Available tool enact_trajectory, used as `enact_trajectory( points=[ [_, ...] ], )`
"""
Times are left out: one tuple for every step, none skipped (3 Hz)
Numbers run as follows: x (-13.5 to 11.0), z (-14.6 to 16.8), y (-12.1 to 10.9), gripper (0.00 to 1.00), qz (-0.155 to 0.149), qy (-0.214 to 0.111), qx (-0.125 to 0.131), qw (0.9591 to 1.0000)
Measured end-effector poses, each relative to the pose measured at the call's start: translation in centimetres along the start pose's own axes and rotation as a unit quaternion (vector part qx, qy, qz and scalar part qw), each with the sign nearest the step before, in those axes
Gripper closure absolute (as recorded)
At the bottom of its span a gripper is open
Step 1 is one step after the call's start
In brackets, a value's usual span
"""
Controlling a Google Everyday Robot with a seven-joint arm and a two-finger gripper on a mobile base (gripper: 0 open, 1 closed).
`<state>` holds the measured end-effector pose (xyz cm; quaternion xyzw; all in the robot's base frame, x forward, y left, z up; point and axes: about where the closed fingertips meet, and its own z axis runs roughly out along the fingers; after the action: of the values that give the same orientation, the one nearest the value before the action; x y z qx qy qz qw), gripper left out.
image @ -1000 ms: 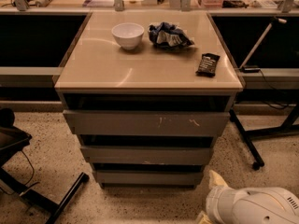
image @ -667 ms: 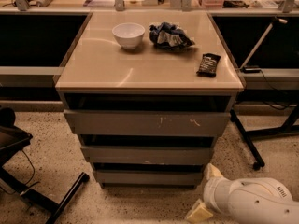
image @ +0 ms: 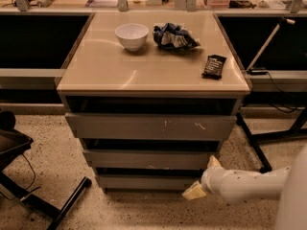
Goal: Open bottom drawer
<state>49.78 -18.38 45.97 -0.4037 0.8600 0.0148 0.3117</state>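
Note:
The cabinet has three flat grey drawer fronts. The bottom drawer (image: 144, 181) is the lowest and narrowest front, plain, sitting just above the floor. Above it are the mid front (image: 148, 159) and the widest front (image: 151, 127) with white scratches. My gripper (image: 201, 178) comes in from the lower right on a white arm (image: 244, 183). Its pale fingers spread apart, one by the mid front's right end and one by the bottom drawer's right end. It holds nothing.
On the tan cabinet top (image: 96, 71) stand a white bowl (image: 132, 35), a crumpled blue bag (image: 173, 36) and a dark snack bar (image: 214, 66). A black chair base (image: 43, 200) is at the lower left. Black stand legs (image: 259, 147) are on the right.
My arm has reached forward and down from the lower right corner, bringing the gripper to the right end of the lower drawers. The drawers have not moved.

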Motion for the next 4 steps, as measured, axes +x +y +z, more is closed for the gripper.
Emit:
enact_trajectory(
  points=[
    [2.3,2.4,1.9,0.00,0.012,0.015,-0.022,0.9996],
    [2.7,4.1,3.3,0.00,0.015,0.007,-0.043,0.9989],
    [2.7,8.8,5.3,0.00,0.036,-0.015,-0.077,0.9963],
    [3.4,15.1,6.0,0.00,0.073,-0.029,-0.094,0.9925]
  ],
)
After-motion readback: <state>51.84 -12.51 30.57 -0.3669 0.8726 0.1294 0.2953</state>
